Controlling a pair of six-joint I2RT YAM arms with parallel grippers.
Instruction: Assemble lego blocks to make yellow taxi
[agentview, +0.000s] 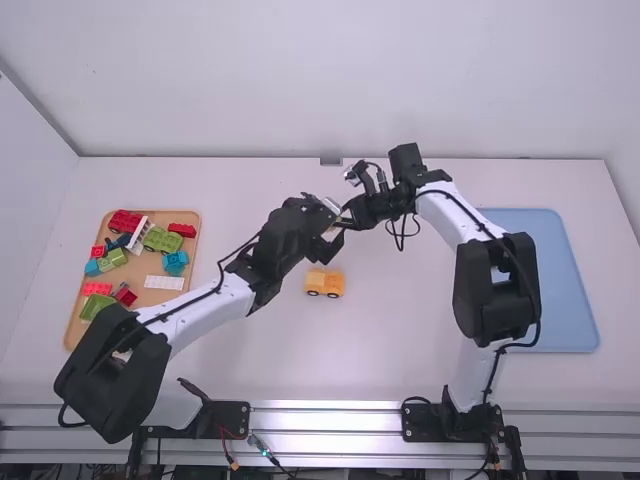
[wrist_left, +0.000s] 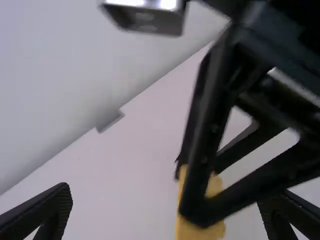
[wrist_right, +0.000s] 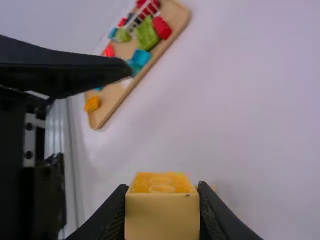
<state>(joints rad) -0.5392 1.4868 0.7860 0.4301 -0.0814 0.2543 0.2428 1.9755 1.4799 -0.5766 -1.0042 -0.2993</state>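
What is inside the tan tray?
Red, green, blue and white blocks lie in the tray, plus an orange block. The left arm hides part of the tray; anything beneath the blocks is covered.

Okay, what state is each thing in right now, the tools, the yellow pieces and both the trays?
Left tool: open
Right tool: shut on the yellow block
Yellow block: held above the table
Wheeled yellow piece: upright on the table
Wooden tray: holding mixed-colour pieces
Blue tray: flat on the table
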